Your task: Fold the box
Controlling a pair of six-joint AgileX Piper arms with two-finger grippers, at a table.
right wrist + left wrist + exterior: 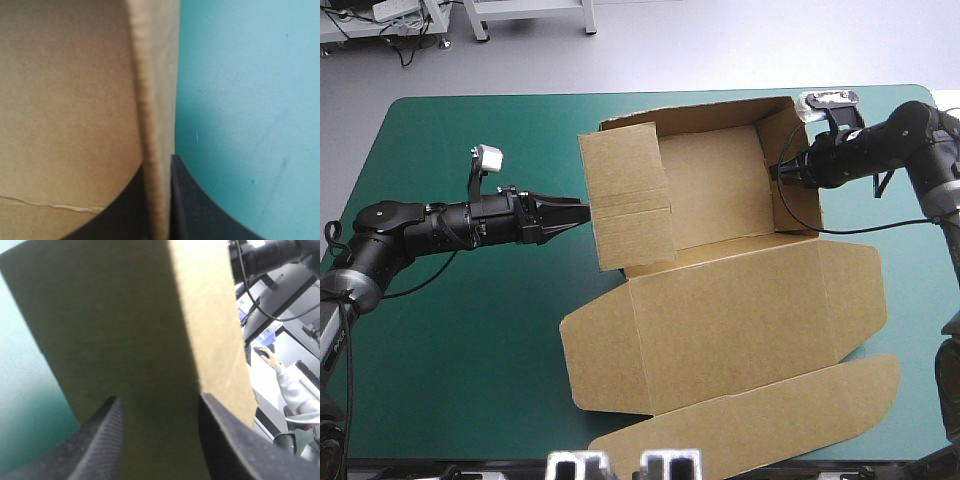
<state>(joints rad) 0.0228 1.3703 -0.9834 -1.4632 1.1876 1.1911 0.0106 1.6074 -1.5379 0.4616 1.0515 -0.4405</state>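
Mid wall-raising, the right pincer (783,172) is clenched on the box's (720,310) right wall (155,75) while the left pincer (576,210), released, meets the left wall (625,200), which probably needs tucking next.

The box (720,310) is plain brown board. The bench (470,330) cover is teal-green. The left hand (580,212) and right hand (782,172) are black, the fingers (100,445) finely woven-textured.

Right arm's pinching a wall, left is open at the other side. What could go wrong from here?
1. The left gripper stands open at the left wall of the brown cardboard box; pushing may slide the whole box instead of folding that wall.
2. The right gripper is shut on the thin right wall alone; pulling could bend or tear it.
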